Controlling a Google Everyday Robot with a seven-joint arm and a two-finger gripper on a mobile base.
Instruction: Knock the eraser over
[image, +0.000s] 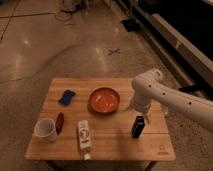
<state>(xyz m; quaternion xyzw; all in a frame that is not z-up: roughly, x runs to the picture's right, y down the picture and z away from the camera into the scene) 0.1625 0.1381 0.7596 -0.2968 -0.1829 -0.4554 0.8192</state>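
Observation:
The eraser (138, 126) is a slim black block standing upright on the right side of the wooden table (105, 145). My white arm comes in from the right and bends down over the table's right part. My gripper (138, 110) hangs just above and behind the eraser's top, close to it; I cannot tell if it touches.
An orange bowl (104, 99) sits at the table's middle, left of the gripper. A white labelled bottle (84, 137) lies near the front. A white cup (46, 130) and a small red object (59, 121) are at the left. A blue pad (66, 96) lies at the back left.

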